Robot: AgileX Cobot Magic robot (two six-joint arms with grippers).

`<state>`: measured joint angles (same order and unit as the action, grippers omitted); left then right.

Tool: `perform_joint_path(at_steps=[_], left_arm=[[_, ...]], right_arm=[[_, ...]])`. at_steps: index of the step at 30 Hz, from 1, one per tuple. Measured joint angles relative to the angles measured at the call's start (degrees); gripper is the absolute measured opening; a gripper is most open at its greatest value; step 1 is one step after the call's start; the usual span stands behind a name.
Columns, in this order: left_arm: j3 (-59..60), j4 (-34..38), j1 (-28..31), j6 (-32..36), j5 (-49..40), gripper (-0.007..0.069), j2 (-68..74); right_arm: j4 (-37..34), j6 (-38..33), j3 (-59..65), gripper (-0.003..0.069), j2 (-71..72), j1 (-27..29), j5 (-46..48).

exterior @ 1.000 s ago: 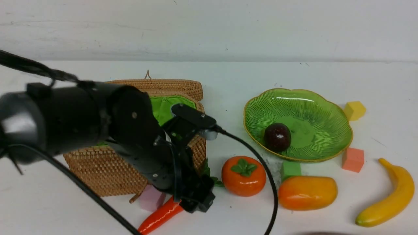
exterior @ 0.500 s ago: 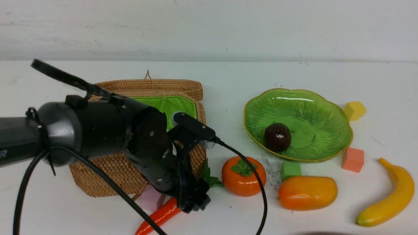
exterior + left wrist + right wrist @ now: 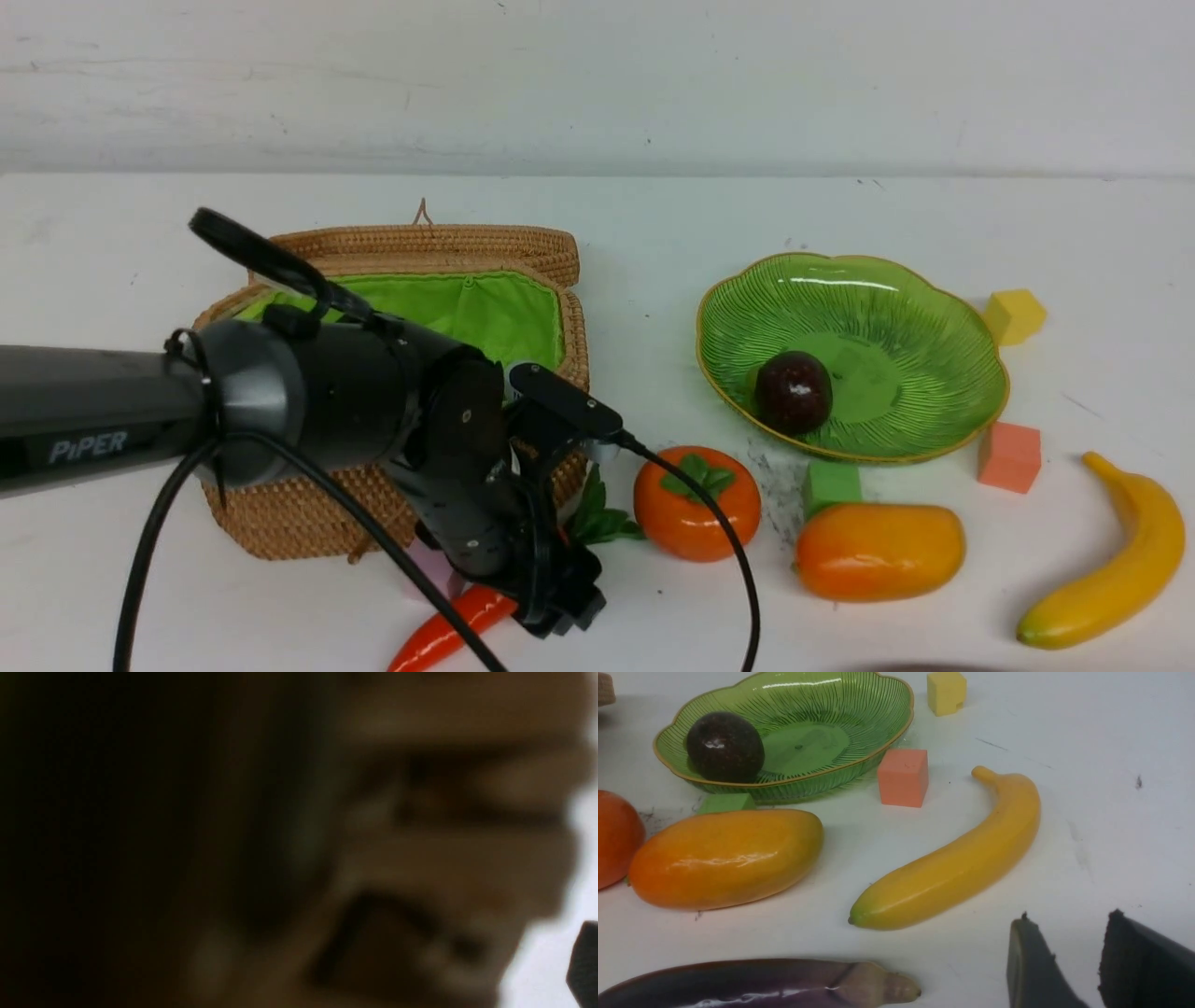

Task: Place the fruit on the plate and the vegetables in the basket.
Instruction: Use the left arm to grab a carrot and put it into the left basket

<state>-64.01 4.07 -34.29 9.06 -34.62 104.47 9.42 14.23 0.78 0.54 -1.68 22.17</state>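
My left gripper (image 3: 560, 611) is down on the table at the leafy end of the orange carrot (image 3: 446, 631), in front of the wicker basket (image 3: 280, 504). Its jaws stand wide with nothing seen held, and one dark fingertip (image 3: 584, 961) shows in the left wrist view, which is otherwise a brown blur. The green plate (image 3: 896, 308) holds the mangosteen (image 3: 794, 392). Persimmon (image 3: 695, 509), mango (image 3: 878, 551) and banana (image 3: 1111, 560) lie in front of it. My right gripper (image 3: 1069, 919) hovers open beside the banana (image 3: 957, 868) and the eggplant (image 3: 738, 984). The radish is out of view.
Small cubes lie about: yellow (image 3: 1013, 315) and salmon (image 3: 1008, 457) right of the plate, green (image 3: 831, 485) at its front rim, pink (image 3: 431, 571) by the carrot. The basket lid (image 3: 439, 245) lies folded back. The left arm's cable (image 3: 738, 560) hangs in front of the persimmon.
My left arm has dropped lower, uncovering more of the basket's green lining. Its gripper stays by the carrot. The right side is unchanged.
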Motion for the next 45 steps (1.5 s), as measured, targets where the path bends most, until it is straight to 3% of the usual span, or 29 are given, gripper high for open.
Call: perform_joint_path(at_steps=[4,9,13,18,23,32,37,45], left_arm=[[0.0,0.0,0.0,0.0,0.0,0.0537,0.0],[-0.2,0.0,0.0,0.9,-1.1,0.0353,0.0],[-1.1,1.6,0.0,4.8,-5.2,0.0349,-0.4],[-3.3,9.2,0.0,12.9,-14.6,0.0349,-2.7],[-3.9,14.1,0.0,17.7,-17.9,0.0349,-8.0],[-4.0,14.4,0.0,21.9,-19.3,0.0349,-18.0],[-7.7,9.2,0.0,21.6,-19.9,0.0349,-22.5],[-15.8,-11.7,0.0,17.3,-15.9,0.0349,-23.1]], right_arm=[[0.0,0.0,0.0,0.0245,0.0,0.0,0.0],[0.0,0.0,0.0,0.0245,0.0,0.0,0.0],[0.0,0.0,0.0,0.0245,0.0,0.0,0.0],[0.0,0.0,0.0,0.0245,0.0,0.0,0.0],[0.0,0.0,0.0,0.0245,0.0,0.0,0.0],[0.0,0.0,0.0,0.0245,0.0,0.0,0.0],[0.0,0.0,0.0,0.0245,0.0,0.0,0.0],[0.0,0.0,0.0,0.0245,0.0,0.0,0.0]])
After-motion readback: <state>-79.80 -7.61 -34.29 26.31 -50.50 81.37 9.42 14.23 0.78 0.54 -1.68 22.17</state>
